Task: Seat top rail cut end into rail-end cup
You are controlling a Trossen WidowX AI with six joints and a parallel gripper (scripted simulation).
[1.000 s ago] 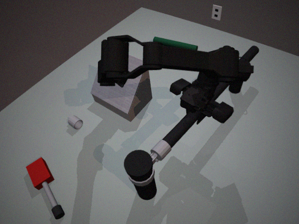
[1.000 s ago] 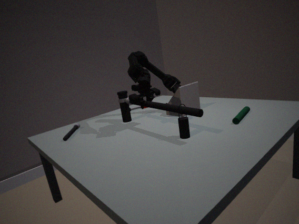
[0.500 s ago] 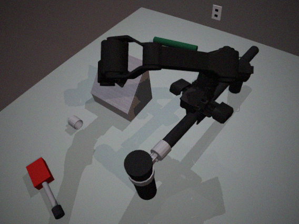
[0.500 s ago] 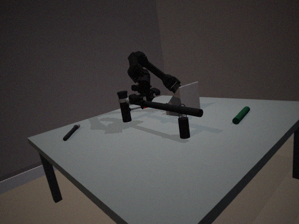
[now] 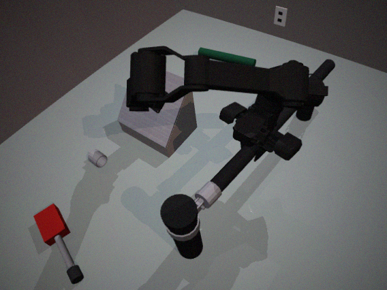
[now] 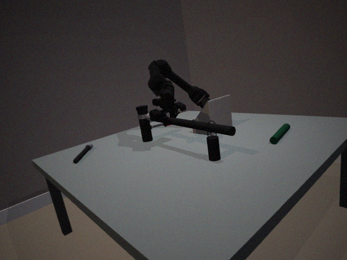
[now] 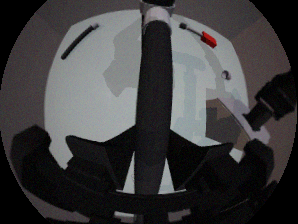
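The dark rail (image 5: 234, 167) (image 6: 195, 124) (image 7: 155, 80) runs level from the small post (image 5: 304, 114) (image 6: 214, 149) to the big post (image 5: 190, 246) (image 6: 146, 132). Its near end meets the mouth of the pale rail-end cup (image 5: 209, 195) (image 7: 157, 16); how deep it sits is hidden. The cup hangs on the brace band (image 5: 184, 236) (image 6: 142, 116), high on the post just below the black cap (image 5: 179, 210) (image 6: 142, 108). The wire loop (image 6: 211, 122) surrounds the rail's far part. My gripper (image 5: 253, 150) (image 7: 150, 127) is shut on the rail from above, between cup and loop.
A grey wedge-shaped block (image 5: 153, 126) (image 6: 220, 113) stands beside the arm. A green rod (image 5: 226, 57) (image 6: 280, 133) lies farther off. A red block with a handle (image 5: 51, 222) (image 7: 209, 39), a loose pale cup (image 5: 97, 158) (image 7: 226, 75) and a dark stick (image 6: 82, 154) (image 7: 77, 43) lie around the table.
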